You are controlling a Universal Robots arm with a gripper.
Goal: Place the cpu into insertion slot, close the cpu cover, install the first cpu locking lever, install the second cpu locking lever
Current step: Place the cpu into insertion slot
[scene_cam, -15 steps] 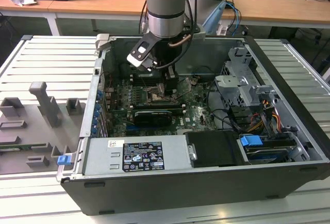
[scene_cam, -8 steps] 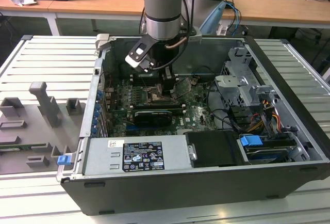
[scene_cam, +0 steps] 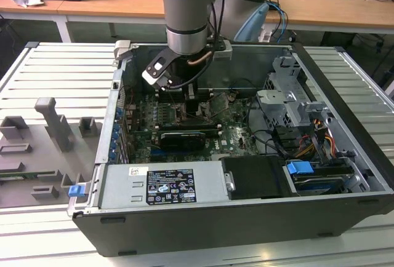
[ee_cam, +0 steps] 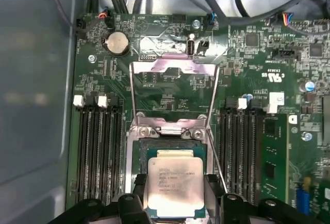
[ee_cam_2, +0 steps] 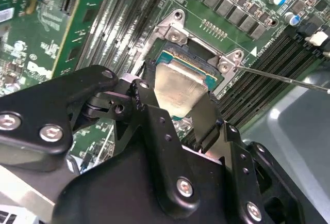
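Plainly the cpu [ee_cam: 172, 185] is a light, stiff, slick plate with a fragile underside. The claw [ee_cam_2: 178, 105] pinches it by two opposite edges, fingers [ee_cam_2: 150, 97] off the silvery face, right at the insertion slot [ee_cam: 172, 144]; seated or just above, I cannot tell. From the exterior view's left, the case wall [scene_cam: 120, 122] stands near, memory slots [ee_cam: 98, 152] flank the socket closely on both sides, and the drive cage [scene_cam: 289, 107] sits well apart at the right. The cpu cover [ee_cam: 172, 97] lies swung open past its hinge, so I judge straight down the only free path.
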